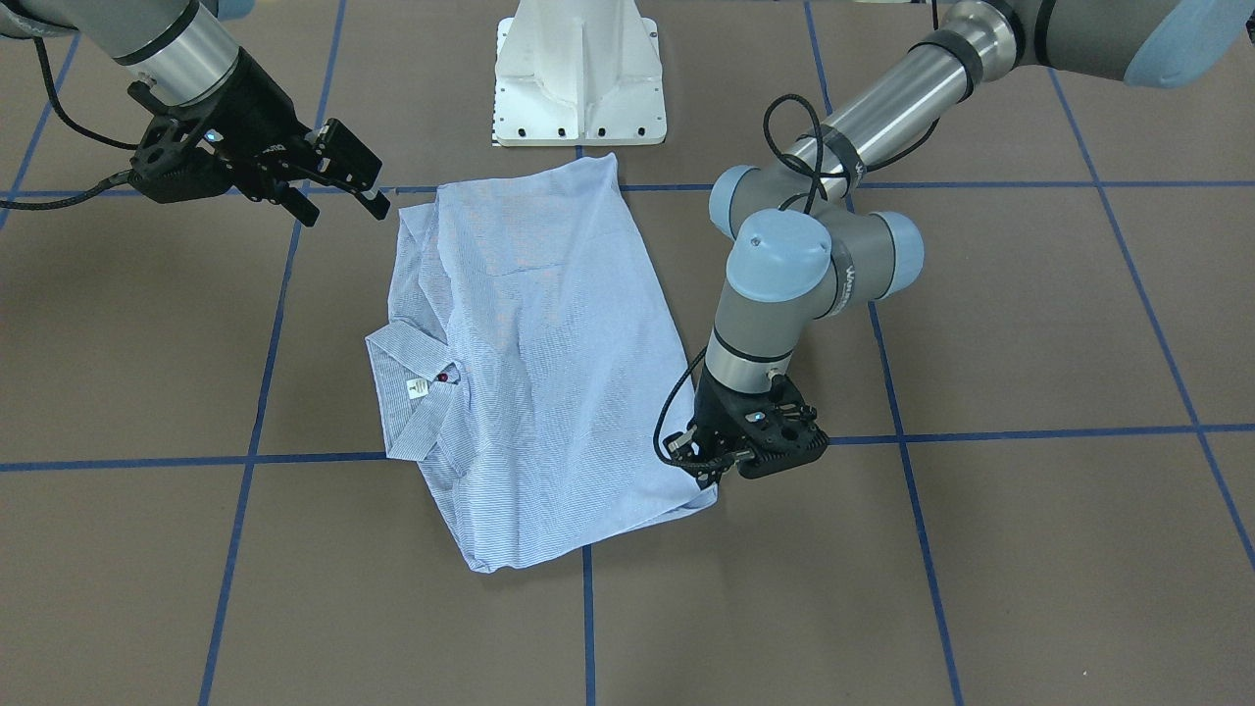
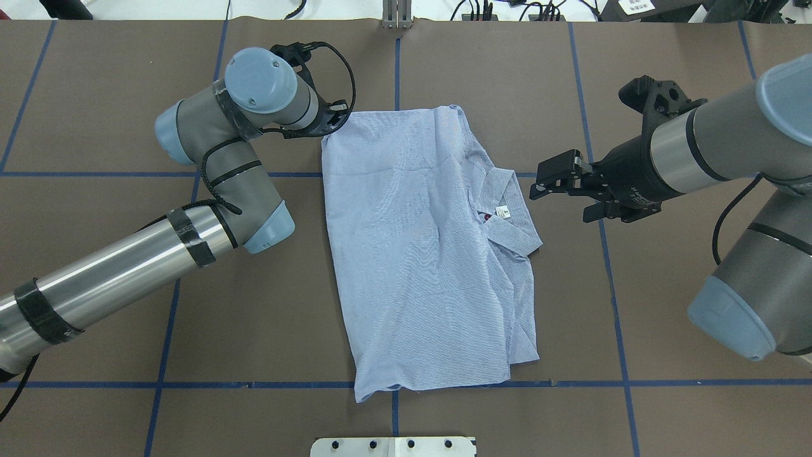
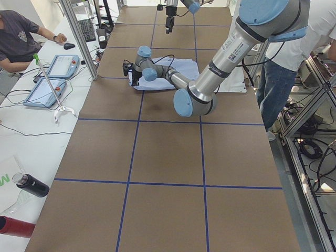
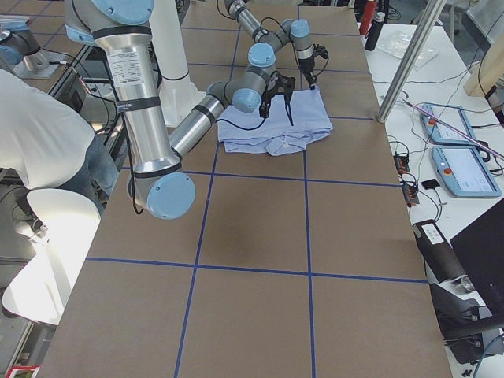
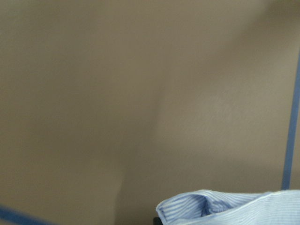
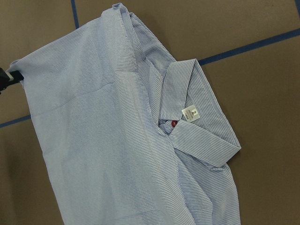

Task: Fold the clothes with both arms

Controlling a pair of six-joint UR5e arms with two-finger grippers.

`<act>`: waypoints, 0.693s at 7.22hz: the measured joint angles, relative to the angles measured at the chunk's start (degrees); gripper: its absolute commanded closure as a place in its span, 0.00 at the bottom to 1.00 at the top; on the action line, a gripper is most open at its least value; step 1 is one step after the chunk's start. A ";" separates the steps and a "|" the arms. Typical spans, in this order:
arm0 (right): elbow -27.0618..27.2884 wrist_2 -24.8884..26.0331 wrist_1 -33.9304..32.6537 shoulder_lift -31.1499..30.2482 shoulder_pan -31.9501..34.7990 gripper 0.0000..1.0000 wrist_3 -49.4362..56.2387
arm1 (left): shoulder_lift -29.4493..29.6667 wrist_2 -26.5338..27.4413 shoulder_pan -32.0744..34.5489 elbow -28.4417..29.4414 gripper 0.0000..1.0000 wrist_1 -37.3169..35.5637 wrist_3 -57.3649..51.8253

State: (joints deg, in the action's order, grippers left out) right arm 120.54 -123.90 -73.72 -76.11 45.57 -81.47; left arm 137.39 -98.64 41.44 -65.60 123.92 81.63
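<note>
The shirt lies folded into a rough upright rectangle in the middle of the overhead view. It is flat on the brown worktop, which carries a blue tape grid. The collar sits on the right edge of the fold, a little above centre. The white neck label and 1 dark red button show just inside it. Layers of cloth stack along that right edge down to the lower right corner.

The left end effector is down at the shirt's upper left corner in the overhead view, which is the lower right corner in the front-facing view. It is pressed together, pinching that corner of cloth. The right wrist view shows the corner drawn to a black fingertip at the left edge of the frame. The left wrist view shows a bunched fold of striped fabric at its bottom edge.

The right end effector hangs at the right of the overhead view, just beside the collar but apart from it. Its 2 fingers are spread and hold nothing. In the front-facing view it is at upper left, beside the shirt's corner.

The white pedestal base stands at top centre of the front-facing view, close to the shirt's upper edge.
</note>
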 measured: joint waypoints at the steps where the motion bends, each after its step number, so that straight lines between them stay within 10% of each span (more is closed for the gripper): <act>1: -0.03 0.34 0.04 0.00 -0.03 0.00 0.00 | 0.64 1.99 0.17 2.89 1.00 4.56 -0.86; 2: -0.06 0.77 0.08 -0.05 -0.03 0.00 0.00 | 0.91 3.62 0.37 4.33 1.00 7.83 -1.43; 3: -0.30 1.17 0.14 -0.03 -0.11 0.00 0.00 | 0.99 4.56 0.50 5.12 0.77 10.13 -1.68; 4: -0.72 1.66 0.22 0.10 -0.26 0.00 0.08 | 1.01 4.94 0.53 5.42 0.02 11.14 -1.77; 5: -1.25 2.50 0.29 0.33 -0.60 0.00 0.30 | 1.03 5.06 0.59 5.45 0.01 11.58 -1.73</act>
State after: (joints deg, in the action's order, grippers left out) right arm 119.29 -121.39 -73.43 -75.79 44.97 -81.18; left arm 138.42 -93.58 42.03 -60.15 135.50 79.90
